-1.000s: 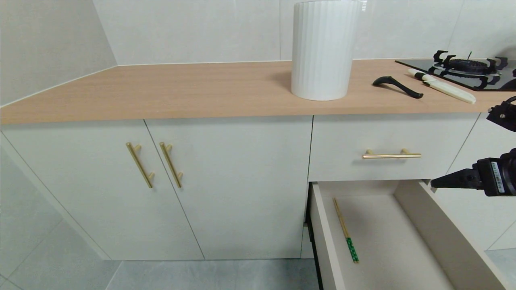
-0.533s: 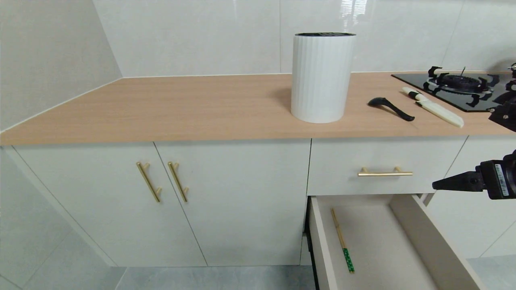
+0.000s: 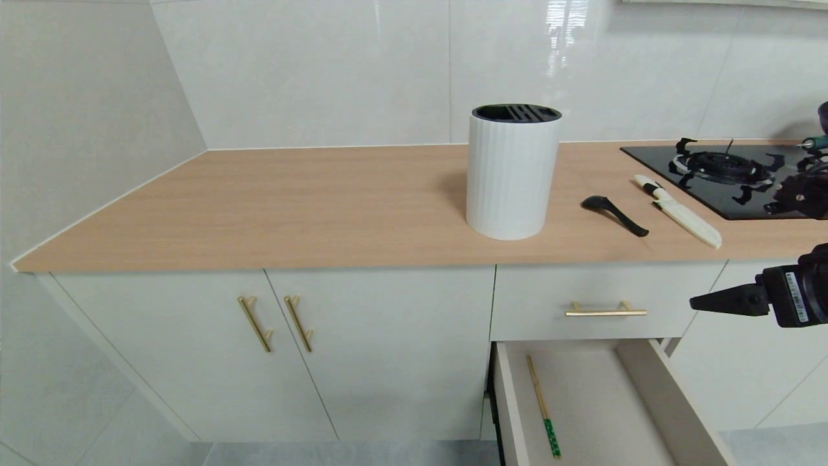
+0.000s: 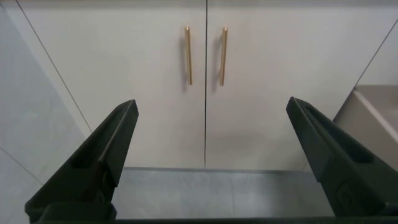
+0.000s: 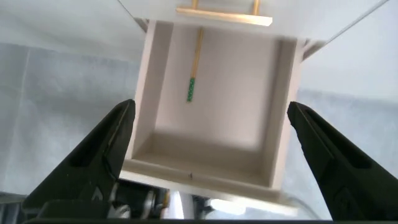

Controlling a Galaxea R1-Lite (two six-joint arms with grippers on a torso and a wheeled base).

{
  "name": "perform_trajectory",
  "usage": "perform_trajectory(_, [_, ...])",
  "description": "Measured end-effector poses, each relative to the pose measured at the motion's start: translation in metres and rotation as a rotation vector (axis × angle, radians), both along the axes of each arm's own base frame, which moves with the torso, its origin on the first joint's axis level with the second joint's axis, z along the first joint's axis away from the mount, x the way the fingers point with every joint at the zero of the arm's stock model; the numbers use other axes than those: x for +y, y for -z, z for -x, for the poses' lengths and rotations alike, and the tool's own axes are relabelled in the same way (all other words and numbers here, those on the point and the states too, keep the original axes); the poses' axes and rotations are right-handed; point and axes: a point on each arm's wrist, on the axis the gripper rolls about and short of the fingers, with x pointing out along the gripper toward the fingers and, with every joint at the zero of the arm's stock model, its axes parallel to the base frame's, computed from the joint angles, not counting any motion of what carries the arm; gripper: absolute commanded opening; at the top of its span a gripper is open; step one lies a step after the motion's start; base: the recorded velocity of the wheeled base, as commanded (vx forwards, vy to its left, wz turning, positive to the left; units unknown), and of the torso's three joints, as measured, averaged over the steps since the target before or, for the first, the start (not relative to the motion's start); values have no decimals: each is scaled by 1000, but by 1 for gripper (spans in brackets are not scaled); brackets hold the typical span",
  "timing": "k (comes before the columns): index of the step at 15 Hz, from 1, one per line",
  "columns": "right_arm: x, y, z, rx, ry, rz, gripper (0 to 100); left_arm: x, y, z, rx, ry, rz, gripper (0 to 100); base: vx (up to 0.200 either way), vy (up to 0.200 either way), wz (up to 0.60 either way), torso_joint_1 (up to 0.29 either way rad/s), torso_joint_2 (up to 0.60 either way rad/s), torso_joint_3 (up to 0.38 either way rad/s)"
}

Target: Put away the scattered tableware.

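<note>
On the wooden countertop (image 3: 310, 207) a black spoon (image 3: 613, 214) and a white-bladed knife (image 3: 679, 212) lie to the right of a tall white ribbed holder (image 3: 513, 171) with a black slotted top. Below them the lower drawer (image 3: 660, 395) stands pulled out, with a pair of green-tipped chopsticks (image 3: 543, 411) lying along its left side. My right gripper (image 3: 695, 302) hangs open and holds nothing, to the right of the drawer front and above it. From the right wrist, the gripper (image 5: 210, 107) looks down into the drawer (image 5: 236, 93) and onto the chopsticks (image 5: 194, 68). My left gripper (image 4: 211, 106) is open, low in front of the cabinet doors.
A black gas hob (image 3: 718, 169) sits at the counter's far right, just behind the knife. The upper drawer with its gold handle (image 3: 606, 312) is closed. Two cabinet doors with gold handles (image 3: 278, 322) fill the left front. Tiled walls close off the back and left.
The head camera has risen, so the counter, holder and drawer sit lower in the picture and the holder's top now shows. The tableware itself has not moved.
</note>
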Motion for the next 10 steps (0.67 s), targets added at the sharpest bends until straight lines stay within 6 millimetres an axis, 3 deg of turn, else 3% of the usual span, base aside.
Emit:
perform_trajectory(2, [-1, -2, -3, -35, 4, 28, 100, 0, 0, 0, -2, 0, 0, 100, 0, 0, 0, 163, -405, -237])
perform_trajectory(5, [-10, -11, -25, -97, -11, 68, 100, 0, 0, 0, 0, 0, 0, 100, 0, 0, 0, 39, -94, -55])
perform_trajectory(10, [-24, -19, -109, -138, -34, 63, 100, 0, 0, 0, 0, 0, 0, 100, 0, 0, 0, 0, 0, 0])
